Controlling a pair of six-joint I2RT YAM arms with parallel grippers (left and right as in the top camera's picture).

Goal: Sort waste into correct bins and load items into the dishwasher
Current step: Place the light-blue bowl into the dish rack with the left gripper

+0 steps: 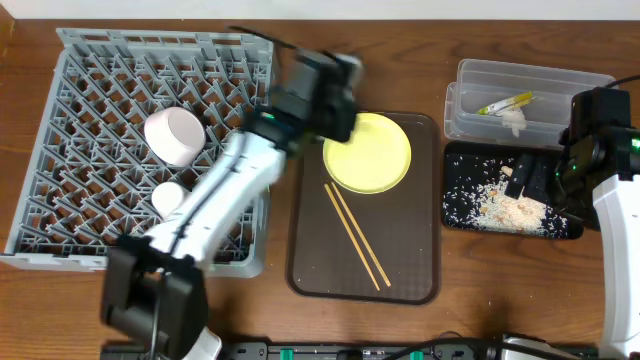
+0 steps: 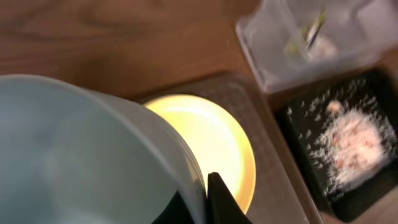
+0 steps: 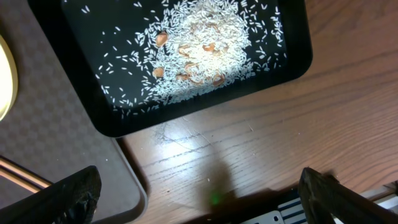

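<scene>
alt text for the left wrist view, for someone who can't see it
A light-blue bowl fills the left of the frame, its rim between the jaws of the left gripper, with a pale-yellow plate on a brown tray behind it. At right, blurred, sit a clear tub holding a wrapper and a black tray scattered with rice-like crumbs.

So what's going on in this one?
The left arm has its jaws pinched on the rim of a light-blue bowl, held above the pale-yellow plate on the brown serving tray. A white bowl and small white cup sit in the grey dish rack; chopsticks lie on the serving tray. Wrapper and tissue are in the clear tub, rice crumbs in the black tray. The right arm has its jaws open, empty, by that tray.
</scene>
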